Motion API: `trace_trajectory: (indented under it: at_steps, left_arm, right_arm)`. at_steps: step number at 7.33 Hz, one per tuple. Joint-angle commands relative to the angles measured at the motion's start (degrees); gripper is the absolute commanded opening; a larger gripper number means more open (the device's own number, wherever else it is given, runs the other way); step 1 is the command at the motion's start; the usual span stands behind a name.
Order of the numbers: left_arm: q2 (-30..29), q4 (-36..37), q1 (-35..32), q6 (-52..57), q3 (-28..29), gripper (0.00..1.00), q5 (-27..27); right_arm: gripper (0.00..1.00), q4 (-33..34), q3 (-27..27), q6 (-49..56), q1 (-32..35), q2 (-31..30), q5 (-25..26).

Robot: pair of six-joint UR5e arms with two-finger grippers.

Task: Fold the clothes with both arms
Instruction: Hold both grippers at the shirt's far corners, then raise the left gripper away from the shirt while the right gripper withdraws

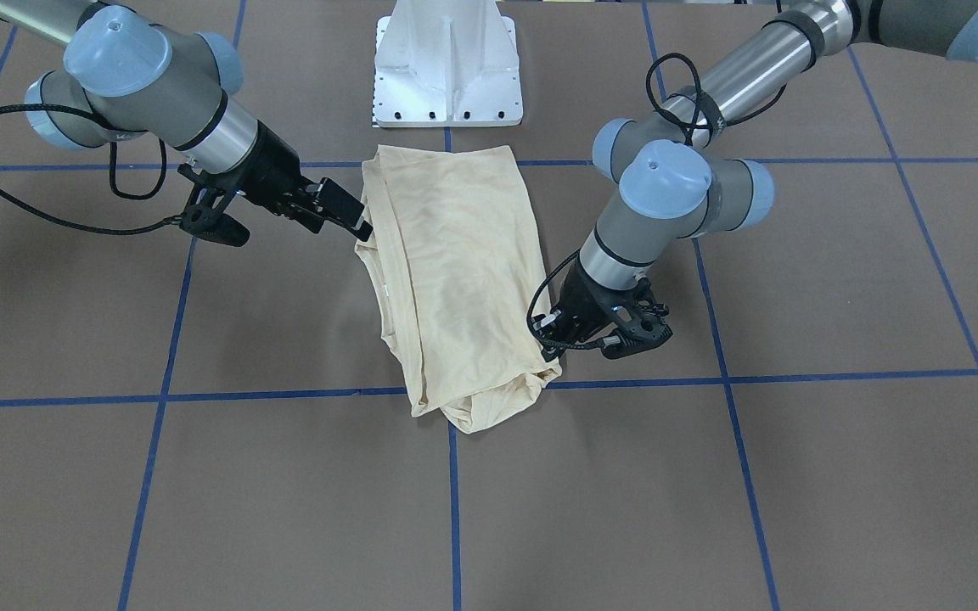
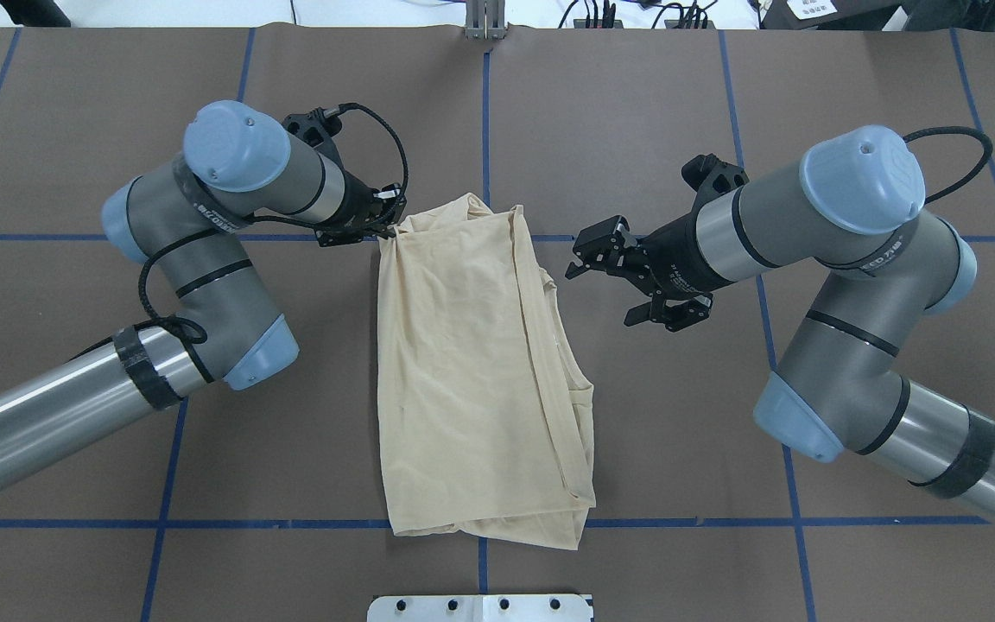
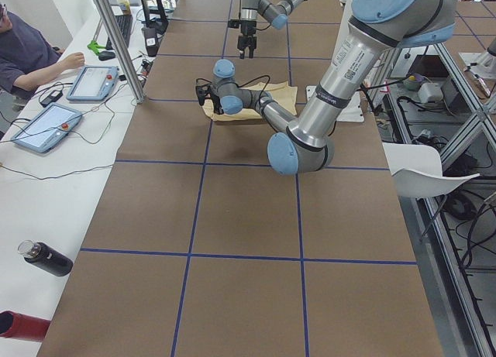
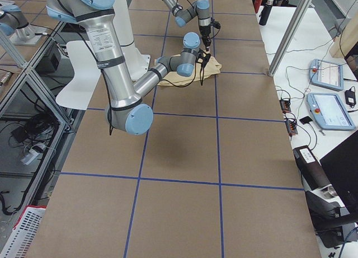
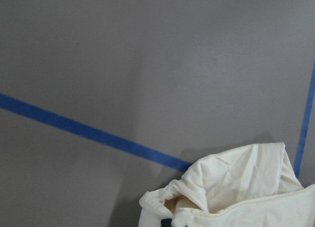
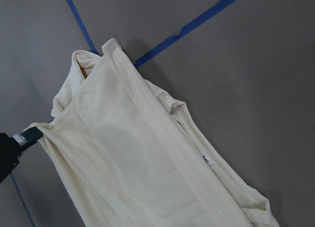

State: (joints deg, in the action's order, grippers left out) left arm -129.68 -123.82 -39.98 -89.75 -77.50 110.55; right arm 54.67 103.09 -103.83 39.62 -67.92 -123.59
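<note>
Overhead exterior: shirt [image 2: 463, 371] folded flat at mid-worktop [image 2: 679, 104], long axis running away from the robot; left end effector [image 2: 383, 229] pinching the far left corner, right end effector [image 2: 575, 257] spread just beside the far right edge, the right one nearer the camera.

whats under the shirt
Around the shirt only the brown table and blue tape lines show. Its own folded lower layers peek out along one edge. Whatever lies beneath the cloth is covered.
</note>
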Motion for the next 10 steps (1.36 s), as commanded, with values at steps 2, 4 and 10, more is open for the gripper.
trace_trajectory:
  at_steps: [2, 4, 10]
  left_arm:
    - [-7.5, -6.1, 0.0, -0.3, 10.8, 0.00, -2.8]
    - [-8.3, -8.0, -0.6, -0.2, 13.5, 0.00, -3.8]
    - [-6.1, -7.5, -4.5, 0.1, 16.4, 0.00, -6.1]
  right_arm:
    - [1.00, 0.0, -0.4, 1.5, 0.7, -0.7, 0.1]
    - [1.00, 0.0, -0.3, 1.6, 0.8, -1.2, 0.0]
    - [1.00, 0.0, -0.3, 1.7, 0.7, -1.3, 0.4]
